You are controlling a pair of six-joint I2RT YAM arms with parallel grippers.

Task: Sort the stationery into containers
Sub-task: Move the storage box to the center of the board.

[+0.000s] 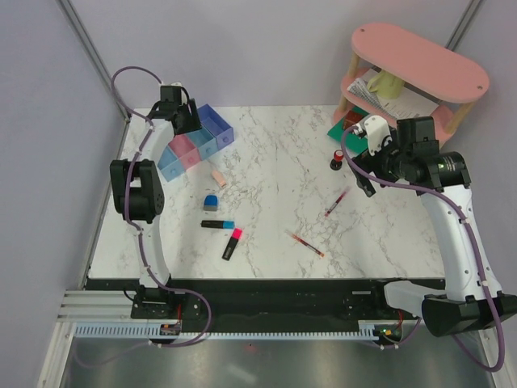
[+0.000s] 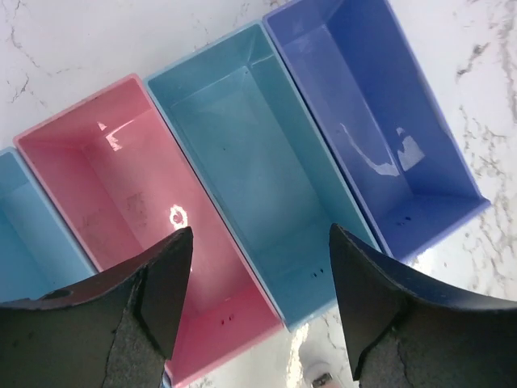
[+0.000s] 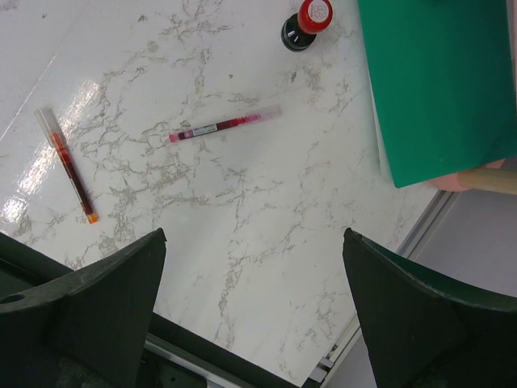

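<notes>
Left gripper [image 2: 260,236] and right gripper [image 3: 254,238] are both hanging released, grasping nothing.
The containers [image 2: 242,162] are lying directly beneath the left gripper; a red pen [image 3: 222,125], its label too small to read, a second red pen [image 3: 69,166] and a black-red bottle [image 3: 305,24] are lying beyond the right gripper.

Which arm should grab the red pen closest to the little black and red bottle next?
Right. The right arm's fingers are open and hang close to that pen, with nothing in between. The left arm's fingers are over the bins in the far left corner, well away from it.
</notes>
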